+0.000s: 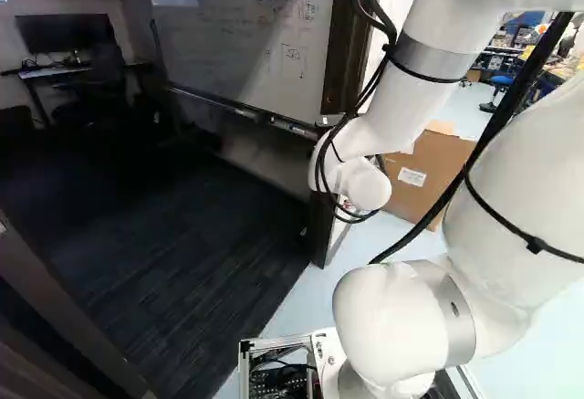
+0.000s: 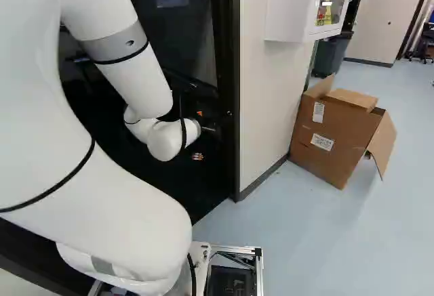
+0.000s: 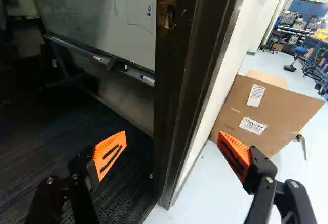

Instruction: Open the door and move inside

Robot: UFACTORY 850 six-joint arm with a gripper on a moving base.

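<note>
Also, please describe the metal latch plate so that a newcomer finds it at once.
Start at the dark door frame between the whiteboard and the white wall. Above the marker tray's level sits the latch plate: small, brassy metal with an opening, unlike the dark frame around it.

A whiteboard [image 1: 246, 43], monitor [image 1: 64, 33] and desk [image 1: 46, 72] show an office.
</note>
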